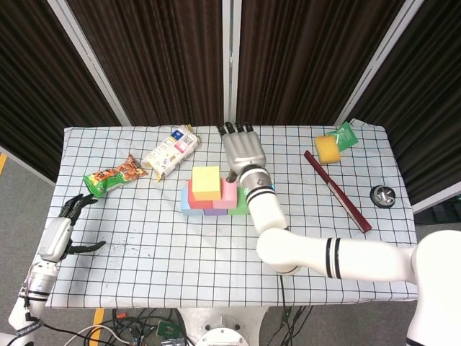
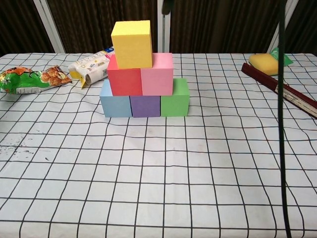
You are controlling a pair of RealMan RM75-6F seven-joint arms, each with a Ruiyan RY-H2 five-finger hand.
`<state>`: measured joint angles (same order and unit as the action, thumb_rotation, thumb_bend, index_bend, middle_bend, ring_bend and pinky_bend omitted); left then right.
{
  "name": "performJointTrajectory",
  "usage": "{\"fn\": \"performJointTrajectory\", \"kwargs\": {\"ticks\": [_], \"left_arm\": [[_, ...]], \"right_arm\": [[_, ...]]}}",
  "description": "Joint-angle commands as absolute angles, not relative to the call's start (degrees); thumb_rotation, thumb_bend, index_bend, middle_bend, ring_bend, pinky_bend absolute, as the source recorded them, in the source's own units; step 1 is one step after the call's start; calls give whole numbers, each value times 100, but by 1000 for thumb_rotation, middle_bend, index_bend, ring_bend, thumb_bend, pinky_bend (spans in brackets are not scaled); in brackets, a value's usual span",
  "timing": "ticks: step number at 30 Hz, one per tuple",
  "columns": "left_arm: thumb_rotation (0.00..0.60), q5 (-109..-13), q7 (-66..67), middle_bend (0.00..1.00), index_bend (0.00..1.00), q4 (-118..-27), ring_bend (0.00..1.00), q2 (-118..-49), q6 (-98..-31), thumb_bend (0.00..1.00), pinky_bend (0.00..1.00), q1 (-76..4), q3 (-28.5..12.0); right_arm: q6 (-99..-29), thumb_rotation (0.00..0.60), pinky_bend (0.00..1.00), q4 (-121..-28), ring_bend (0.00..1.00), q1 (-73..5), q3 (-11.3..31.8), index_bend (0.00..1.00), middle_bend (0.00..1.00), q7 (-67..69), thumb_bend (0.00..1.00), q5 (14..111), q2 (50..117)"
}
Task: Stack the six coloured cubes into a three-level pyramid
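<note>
The cubes stand as a three-level pyramid at the table's middle. The blue cube (image 2: pixel 115 102), purple cube (image 2: pixel 145 105) and green cube (image 2: pixel 175 98) form the bottom row. The red cube (image 2: pixel 124 79) and pink cube (image 2: pixel 157 75) sit on them, and the yellow cube (image 2: pixel 132 43) (image 1: pixel 206 182) tops the stack, slightly left of centre. My right hand (image 1: pixel 241 151) hovers open above and behind the pyramid's right side, touching nothing. My left hand (image 1: pixel 63 229) hangs open over the table's left edge.
A white snack pack (image 2: pixel 91 65) and a green-orange snack bag (image 2: pixel 28 80) lie to the back left. A yellow sponge (image 2: pixel 265 62) and a dark red bar (image 2: pixel 280 89) lie at the right. A dark round object (image 1: pixel 382 196) sits near the table's right edge.
</note>
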<state>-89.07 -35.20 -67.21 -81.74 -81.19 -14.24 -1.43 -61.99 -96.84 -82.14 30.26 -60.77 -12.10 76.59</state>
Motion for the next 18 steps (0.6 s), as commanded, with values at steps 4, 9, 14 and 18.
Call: {"fn": "performJointTrajectory", "kwargs": {"ticks": [4,9,14,18], "left_arm": [[600,-8900,-3484,159,74,-6674,1,-8216,-8138,0,28,-1414,-148],[600,-8891,-3447,159,75,-6576,1,-8295,-8105,0,28,-1414,-135],[600,-8913,-3412,159,75,-6537,1,-8331,-8107,0,27,-1419,-123],[600,-8897,-3413,159,74,-6507,1,-8351,-8109,0,27,-1410,-128]], "right_arm": [[-5642,600,0,-9463,0,-7429,2397,0,31,-5436,0,-549,7505],[-5133,600,0,-9084,0,-6820,1978,0,30,-4622,0,370,7710],[-4875,600,0,-8480,0,-6441,1625,0,22,-3978,0,1107,8165],[-4614,600,0,-7920,0,-6189,1519,0,21,-3366,0,1611,8644]]}}
